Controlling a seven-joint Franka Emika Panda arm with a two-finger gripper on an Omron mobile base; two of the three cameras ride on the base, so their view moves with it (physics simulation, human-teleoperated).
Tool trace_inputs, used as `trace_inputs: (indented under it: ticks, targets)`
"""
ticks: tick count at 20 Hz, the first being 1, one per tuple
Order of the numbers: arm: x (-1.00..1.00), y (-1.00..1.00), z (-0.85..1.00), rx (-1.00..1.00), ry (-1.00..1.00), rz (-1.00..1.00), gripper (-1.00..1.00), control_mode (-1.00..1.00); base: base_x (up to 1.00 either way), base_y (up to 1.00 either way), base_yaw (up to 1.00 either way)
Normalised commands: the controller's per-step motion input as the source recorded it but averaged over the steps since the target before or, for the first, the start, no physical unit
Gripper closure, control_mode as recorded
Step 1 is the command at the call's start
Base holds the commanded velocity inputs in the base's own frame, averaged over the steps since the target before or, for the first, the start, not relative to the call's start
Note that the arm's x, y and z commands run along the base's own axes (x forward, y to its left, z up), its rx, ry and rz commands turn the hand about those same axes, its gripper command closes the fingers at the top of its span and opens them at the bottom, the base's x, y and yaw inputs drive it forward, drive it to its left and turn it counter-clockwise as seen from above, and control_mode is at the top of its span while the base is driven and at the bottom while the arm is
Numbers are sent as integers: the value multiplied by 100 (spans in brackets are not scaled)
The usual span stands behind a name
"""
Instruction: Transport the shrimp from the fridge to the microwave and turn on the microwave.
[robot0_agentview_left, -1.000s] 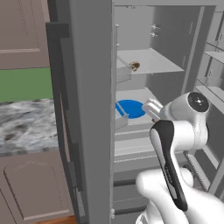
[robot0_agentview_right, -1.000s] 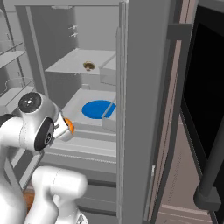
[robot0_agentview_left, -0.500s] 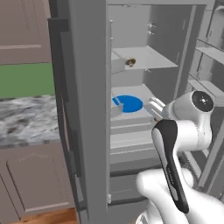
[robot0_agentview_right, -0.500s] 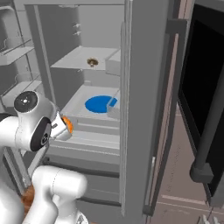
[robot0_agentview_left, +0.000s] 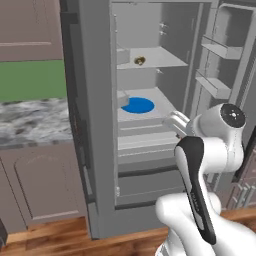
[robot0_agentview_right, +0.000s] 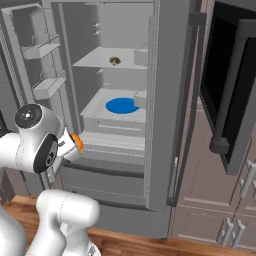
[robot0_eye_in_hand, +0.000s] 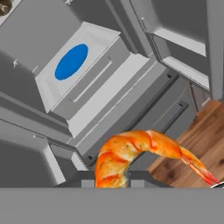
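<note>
The end effector (robot0_eye_in_hand: 112, 177), clenched on the shrimp (robot0_eye_in_hand: 131, 153), had been drawn clear of the fridge (robot0_agentview_right: 160, 100), so carriage toward the microwave (robot0_agentview_right: 235, 85) was judged next.

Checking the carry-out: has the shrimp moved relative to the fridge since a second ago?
Yes. The shrimp, held in the pincer, has come further out from the fridge, away from the blue plate.

One fridge (robot0_agentview_right: 160, 125) stands open, with one blue plate (robot0_agentview_right: 122, 105) on a shelf and one small brown lump (robot0_agentview_right: 115, 61) above. One shrimp (robot0_eye_in_hand: 131, 153), one microwave (robot0_agentview_right: 232, 90), four door bins (robot0_agentview_right: 47, 67).
</note>
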Motion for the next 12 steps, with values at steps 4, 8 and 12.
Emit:
trace_inputs:
  ticks: [4, 8, 12]
  targets:
    - [0, 0, 0, 0, 0, 0, 100, 100, -69, -8, -3]
    - [0, 0, 0, 0, 0, 0, 100, 100, -82, -15, -5]
    - [0, 0, 0, 0, 0, 0, 100, 100, -90, -12, 0]
